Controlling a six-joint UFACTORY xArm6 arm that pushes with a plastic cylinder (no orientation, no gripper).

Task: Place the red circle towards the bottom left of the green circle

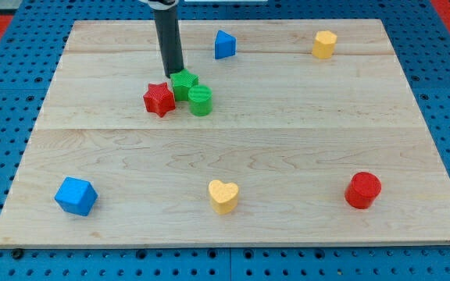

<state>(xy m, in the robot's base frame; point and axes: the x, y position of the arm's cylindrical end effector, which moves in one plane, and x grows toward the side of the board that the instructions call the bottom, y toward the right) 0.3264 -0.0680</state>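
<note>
The red circle (362,190) sits near the view's bottom right of the wooden board (287,140). The green circle (200,101) sits at the upper middle left, touching a green star (183,83) just above and left of it. A red star (159,99) lies to the left of the green pair. My tip (175,74) is at the green star's upper left edge, just above the red star, far from the red circle.
A blue triangle (224,44) and a yellow hexagon (324,44) sit near the view's top. A blue cube (76,195) is at the bottom left and a yellow heart (223,196) at the bottom middle.
</note>
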